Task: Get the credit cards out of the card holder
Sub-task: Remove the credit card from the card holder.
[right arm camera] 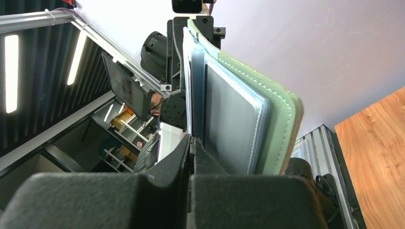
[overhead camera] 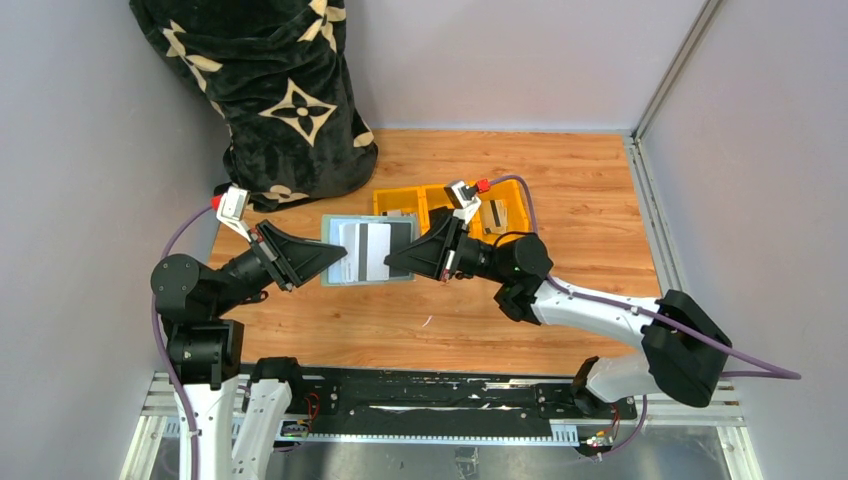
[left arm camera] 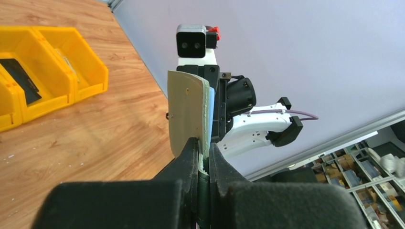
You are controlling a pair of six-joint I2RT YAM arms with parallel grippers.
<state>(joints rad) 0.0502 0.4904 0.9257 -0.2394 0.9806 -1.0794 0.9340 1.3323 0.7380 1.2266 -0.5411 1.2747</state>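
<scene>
The sage-green card holder hangs open between my two grippers, above the wooden table. A pale credit card with a dark stripe faces up inside it. My left gripper is shut on the holder's left edge; in the left wrist view its fingers pinch the green and tan cover. My right gripper is shut at the right edge. In the right wrist view a thin pale leaf runs between its fingers, beside clear sleeves and the green cover. Whether that leaf is sleeve or card I cannot tell.
A yellow three-compartment tray sits just behind the holder, with dark items inside; the left wrist view shows it as well. A black blanket with cream patterns is heaped at the back left. Grey walls close in the left, back and right.
</scene>
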